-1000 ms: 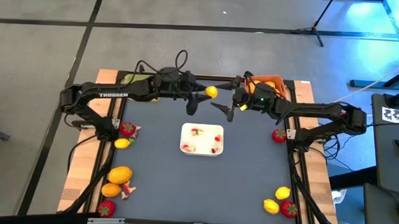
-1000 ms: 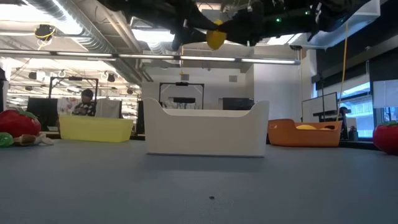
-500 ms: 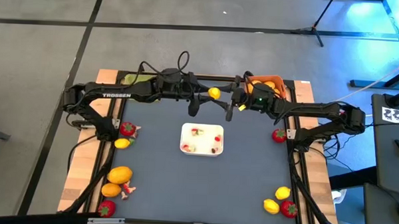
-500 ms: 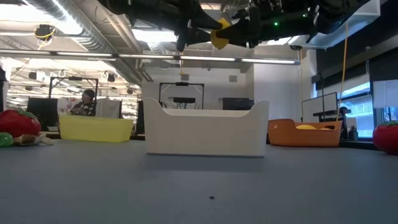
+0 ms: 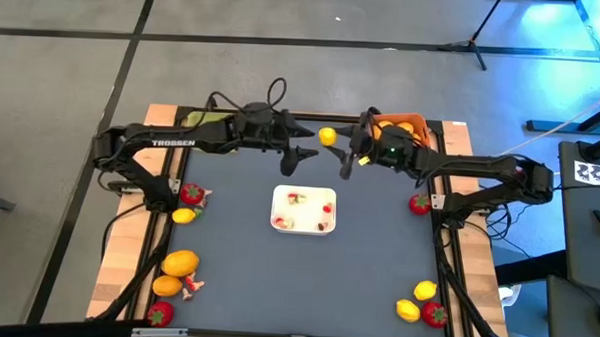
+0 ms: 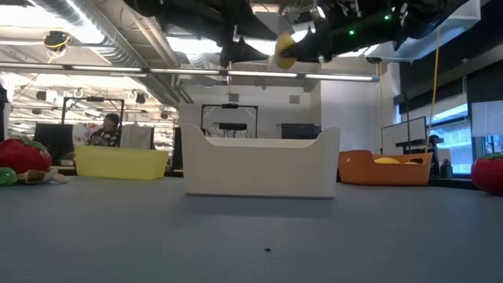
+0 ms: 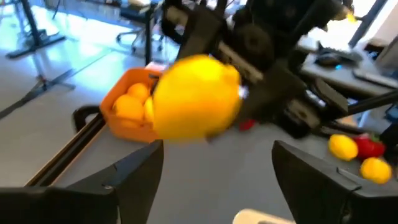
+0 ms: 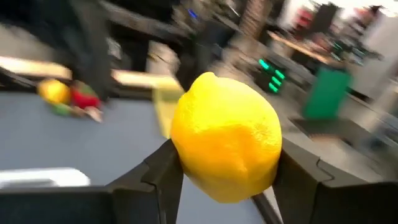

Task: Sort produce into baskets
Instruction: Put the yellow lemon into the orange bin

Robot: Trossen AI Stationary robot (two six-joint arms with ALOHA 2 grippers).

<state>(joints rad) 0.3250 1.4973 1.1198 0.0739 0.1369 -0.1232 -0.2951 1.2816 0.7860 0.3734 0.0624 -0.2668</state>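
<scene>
Lemon (image 5: 327, 136) is up in the air above the desk (image 5: 227, 256), pinched in the right gripper (image 5: 342, 158). Left gripper (image 5: 302, 156) sits just beside it with its fingers spread wide, no longer touching it.

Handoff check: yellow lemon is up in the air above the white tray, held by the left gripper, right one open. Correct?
Wrong gripper. The right wrist view shows the right gripper shut on the yellow lemon; the left wrist view shows the left gripper open, lemon clear of its fingers. It is held above the table behind the white tray.
</scene>
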